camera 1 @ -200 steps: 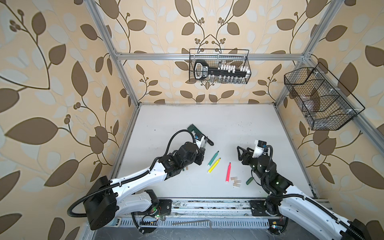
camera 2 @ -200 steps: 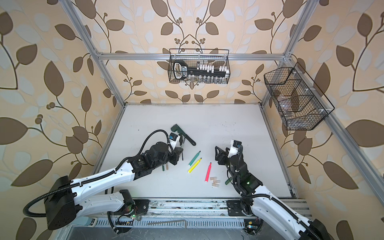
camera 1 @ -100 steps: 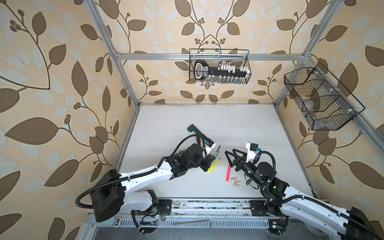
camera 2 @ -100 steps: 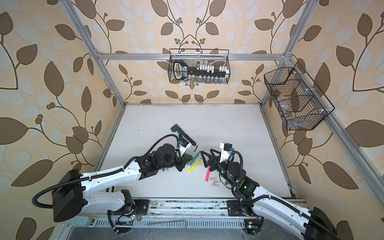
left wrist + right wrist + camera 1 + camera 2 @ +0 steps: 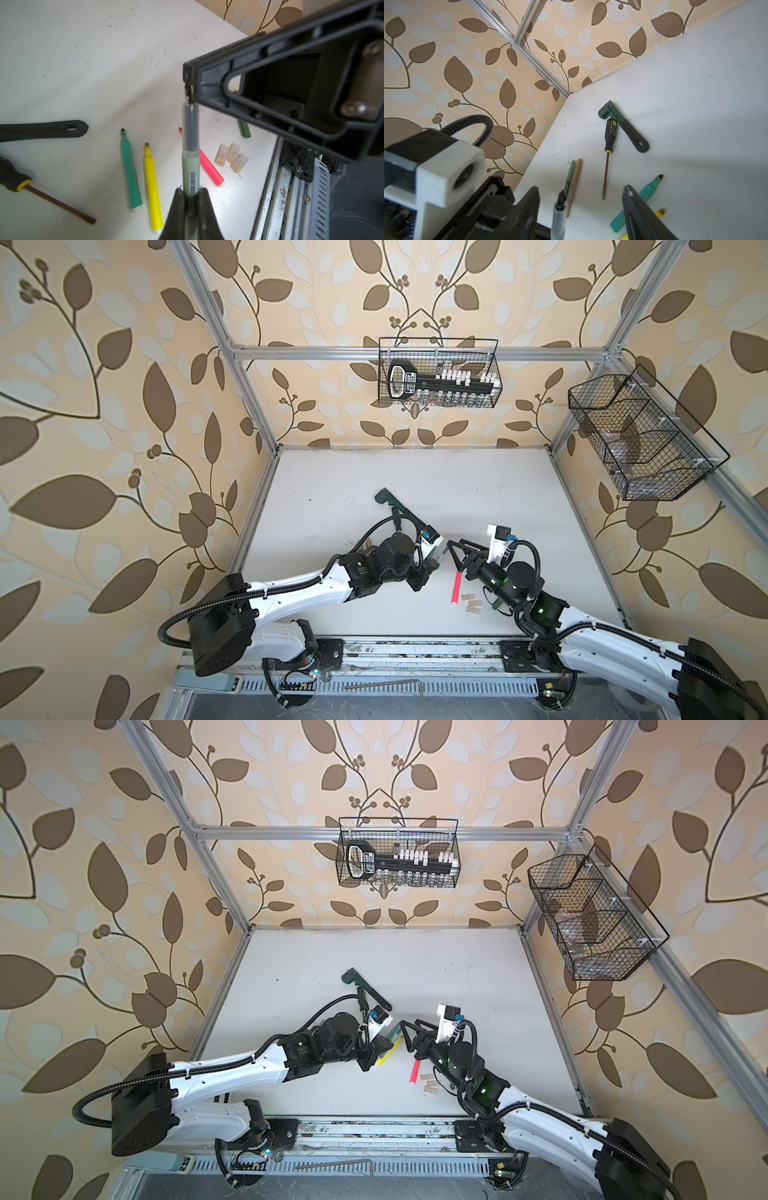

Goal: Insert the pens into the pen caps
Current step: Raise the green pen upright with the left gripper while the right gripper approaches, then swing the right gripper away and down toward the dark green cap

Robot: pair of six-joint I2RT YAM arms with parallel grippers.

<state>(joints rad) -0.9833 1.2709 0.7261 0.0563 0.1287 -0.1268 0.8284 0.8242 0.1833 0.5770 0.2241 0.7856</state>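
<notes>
Left gripper is clenched on the lower barrel of the grey-green pen; the pen is held off the table, its bare dark tip aimed at the right gripper. The right wrist view gives what the top views do not: right jaws parted, the pen tip standing in the gap, clear of both sides. The left wrist view sets that tip at the very edge of one right finger; contact cannot be told. In both top views the grippers meet nose to nose mid-table and nearly hide the held pen. Only the right wrist view shows a green pen and a gold-brown pen lying side by side. Wrench lies at 11 o'clock of the left gripper, screwdriver just beside its head. Pink pen lies at 6 o'clock of the right gripper, three pale caps huddled at 4 o'clock of it. Teal pen and yellow pen lie parallel, bare-tipped, below the left gripper.
</notes>
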